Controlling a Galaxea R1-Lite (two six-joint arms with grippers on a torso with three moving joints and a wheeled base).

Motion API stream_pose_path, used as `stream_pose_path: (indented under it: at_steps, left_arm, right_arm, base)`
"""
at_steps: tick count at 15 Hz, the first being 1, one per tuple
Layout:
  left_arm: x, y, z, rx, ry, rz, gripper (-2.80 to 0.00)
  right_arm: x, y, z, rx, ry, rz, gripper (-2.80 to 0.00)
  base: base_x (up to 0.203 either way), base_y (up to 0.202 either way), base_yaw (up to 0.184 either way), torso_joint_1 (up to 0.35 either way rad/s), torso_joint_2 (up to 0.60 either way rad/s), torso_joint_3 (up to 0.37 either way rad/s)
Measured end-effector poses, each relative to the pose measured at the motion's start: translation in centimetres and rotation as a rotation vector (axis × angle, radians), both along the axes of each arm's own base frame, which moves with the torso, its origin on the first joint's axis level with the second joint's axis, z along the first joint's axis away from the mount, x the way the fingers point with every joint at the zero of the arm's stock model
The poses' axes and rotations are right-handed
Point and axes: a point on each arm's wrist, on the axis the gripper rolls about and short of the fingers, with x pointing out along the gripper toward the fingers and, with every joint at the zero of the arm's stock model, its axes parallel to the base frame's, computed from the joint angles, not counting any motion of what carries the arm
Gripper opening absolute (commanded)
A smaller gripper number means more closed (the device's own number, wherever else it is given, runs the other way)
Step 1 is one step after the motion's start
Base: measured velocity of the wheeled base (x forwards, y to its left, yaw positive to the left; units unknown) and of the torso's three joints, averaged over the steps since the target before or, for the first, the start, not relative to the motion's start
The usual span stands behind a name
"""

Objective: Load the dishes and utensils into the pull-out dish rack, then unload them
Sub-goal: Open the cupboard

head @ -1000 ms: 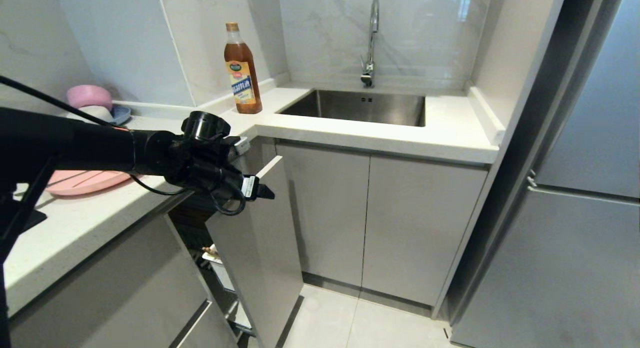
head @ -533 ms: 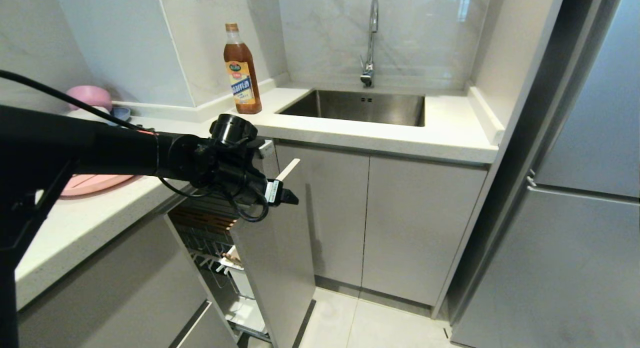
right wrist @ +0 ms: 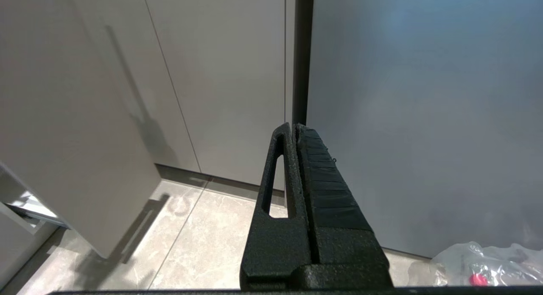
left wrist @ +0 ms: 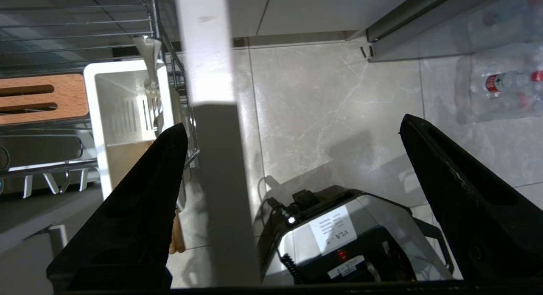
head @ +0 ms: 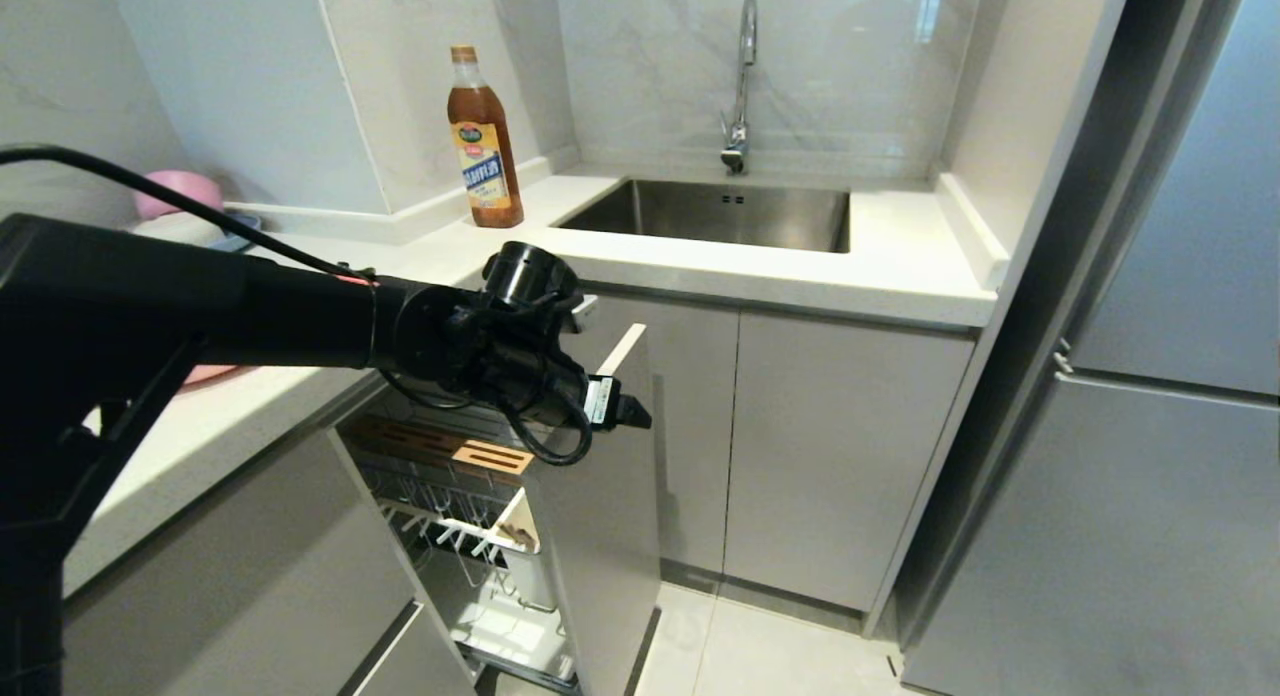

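- Two tall grey refrigerator doors [head: 1150, 426] fill the right side of the head view, beside the grey base cabinets [head: 760, 446].
- White table [head: 760, 266], L-shaped, carries a steel sink [head: 720, 216] with a chrome faucet [head: 742, 86], a brown sauce bottle [head: 484, 136] at the corner, and at the far left a pink bowl [head: 180, 188] with a bit of pale blue bowl [head: 238, 241] beside it; an edge of a pink plate [head: 205, 374] shows under the left arm.
- Pull-out dish rack [head: 470, 536] stands drawn out from under the table, its pale grey front panel [head: 600, 536] facing the floor space and its wire basket exposed behind.
- Left hand [head: 625, 412] hangs over the top edge of that front panel; in the left wrist view its fingers [left wrist: 140, 201] are spread wide, one on the rack side and one on the outer side, with the panel's edge between them and not pinched.
- Right hand [right wrist: 297, 172] is well above the floor, pointed at the cabinet and refrigerator fronts, its fingers pressed together on nothing.
- White utensil caddy [left wrist: 123, 112] sits in the rack just behind the panel, with a grey metal spoon [left wrist: 150, 74] standing in it.
- Slotted copper-brown strip [head: 450, 454] lies across the top of the wire basket, next to the caddy.
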Motion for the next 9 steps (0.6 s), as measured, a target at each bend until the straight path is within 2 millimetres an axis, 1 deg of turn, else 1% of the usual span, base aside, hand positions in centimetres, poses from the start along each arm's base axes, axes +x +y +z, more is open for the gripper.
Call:
stream_pose_path:
  at_steps: [9]
  left_arm:
    - [-2.5,-4.9,-0.2,-0.031,0.022,-0.102,0.00]
  right_arm:
    - [0.0,0.0,0.0,0.000,0.000,0.000,-2.80]
  base:
    - [0.000,0.000,0.000,0.000,0.00,0.000]
